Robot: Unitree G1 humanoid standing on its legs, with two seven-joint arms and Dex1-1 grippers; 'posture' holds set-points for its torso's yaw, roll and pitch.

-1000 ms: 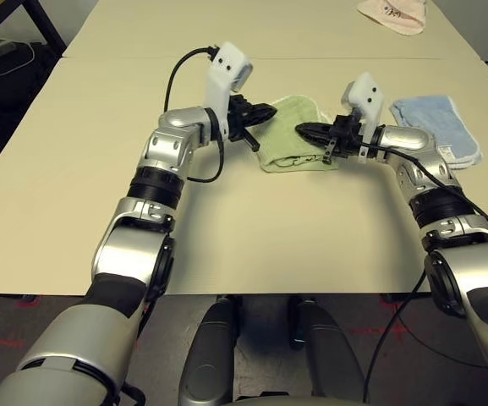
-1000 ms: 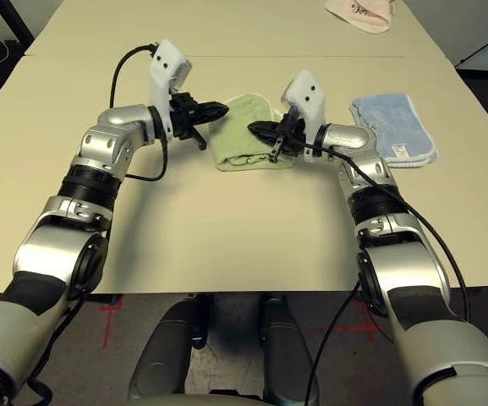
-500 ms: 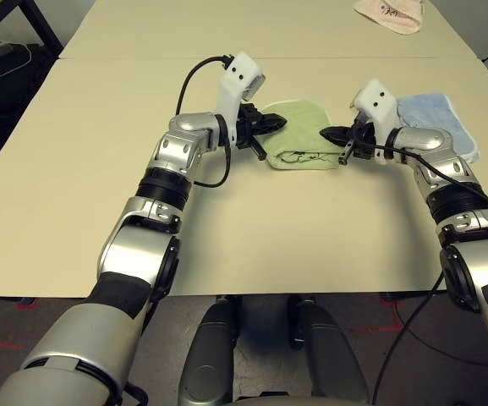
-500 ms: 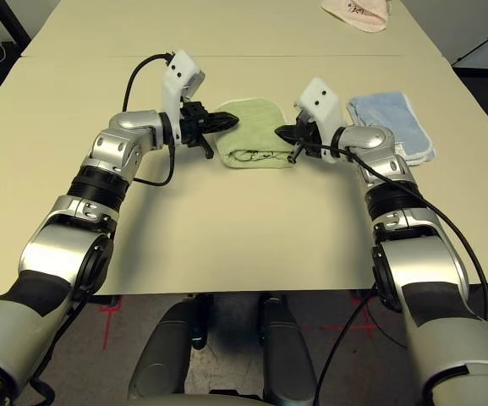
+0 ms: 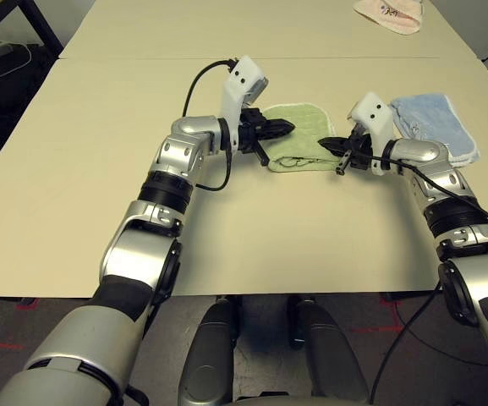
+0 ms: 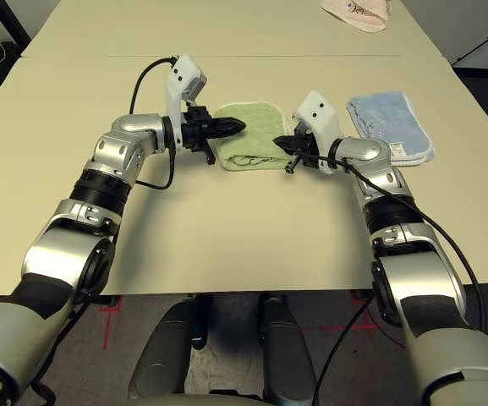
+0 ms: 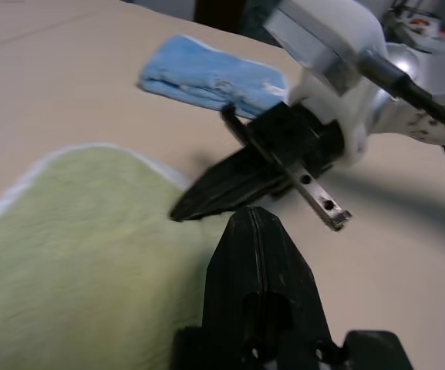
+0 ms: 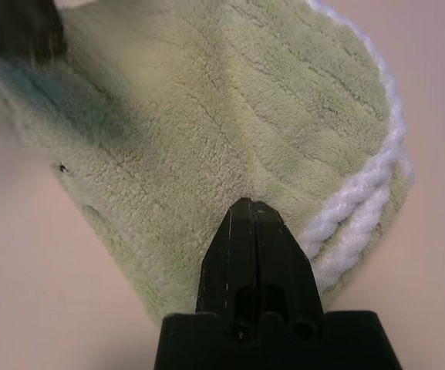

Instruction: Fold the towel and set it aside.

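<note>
Now the green towel (image 5: 298, 135) lies folded flat toward the worktop's (image 5: 252, 228) far edge, beside the blue towel (image 5: 434, 125). My left jaws (image 5: 286, 127) and right jaws (image 5: 324, 144) flank it, both closed, empty, probably just released.

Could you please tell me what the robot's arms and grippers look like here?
Both arms are silver with black bands at the joints. Each wrist carries a white camera housing fed by a black cable. The left gripper and right gripper each have two tapered black fingers.
</note>
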